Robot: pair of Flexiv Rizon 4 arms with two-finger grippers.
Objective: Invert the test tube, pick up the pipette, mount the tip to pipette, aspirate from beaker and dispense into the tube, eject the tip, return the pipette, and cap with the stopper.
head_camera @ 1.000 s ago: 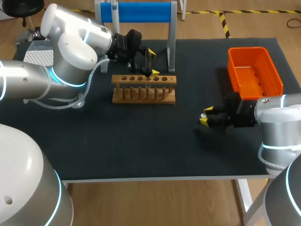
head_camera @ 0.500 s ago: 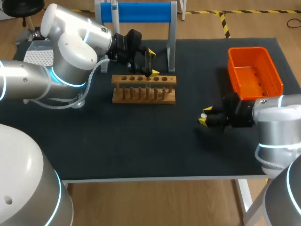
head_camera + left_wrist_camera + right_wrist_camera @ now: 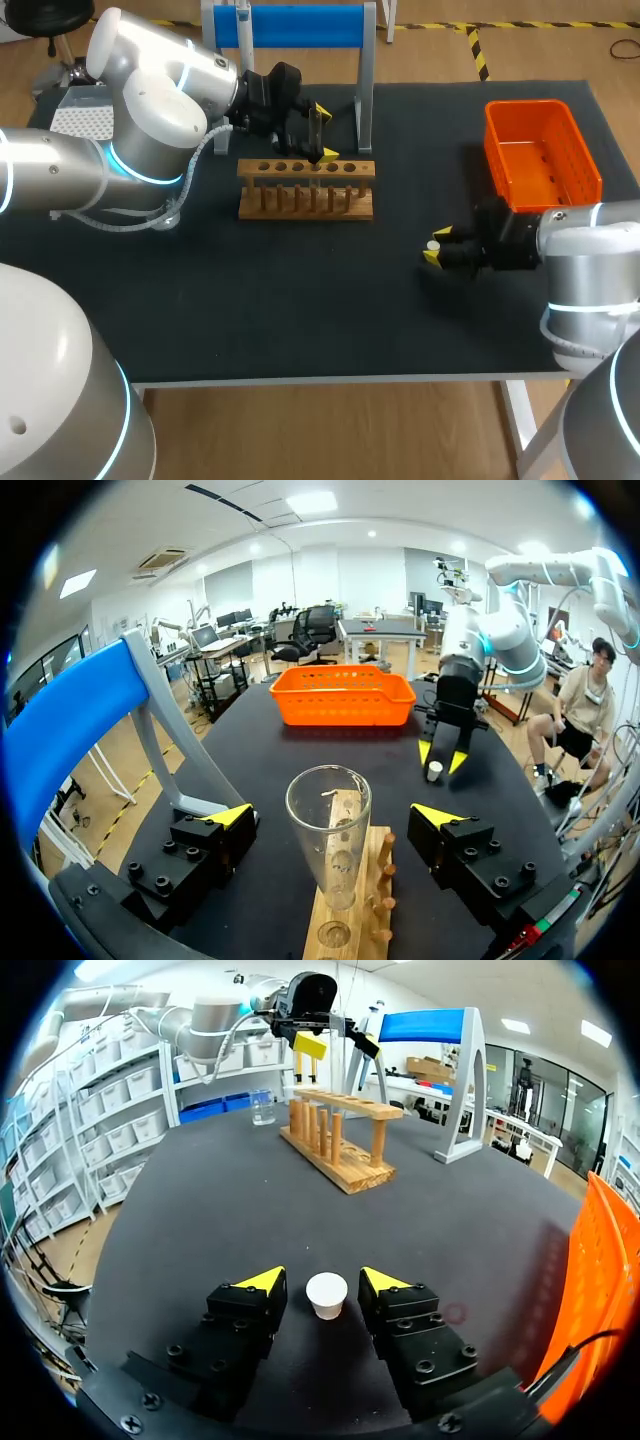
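The left gripper (image 3: 322, 132) hangs over the wooden rack (image 3: 306, 188) at the back of the black table (image 3: 300, 300), its fingers spread wide. The glass tube (image 3: 329, 845) stands upright in one of the rack's holes, mouth open, right between those fingers, and neither yellow tip touches it. Behind the rack is a stand with a blue bar (image 3: 300, 25). Over on the right side of the table, the right gripper (image 3: 437, 246) sits low, just in front of the orange basket (image 3: 543, 150). The small white stopper (image 3: 326, 1295) rests on the table between its two tips. From the wrist view there is a sliver of dark table showing on either side of the stopper, so the fingers flank it without pinching it. A small glass beaker (image 3: 262, 1112) stands past the rack's far end, near the left arm.
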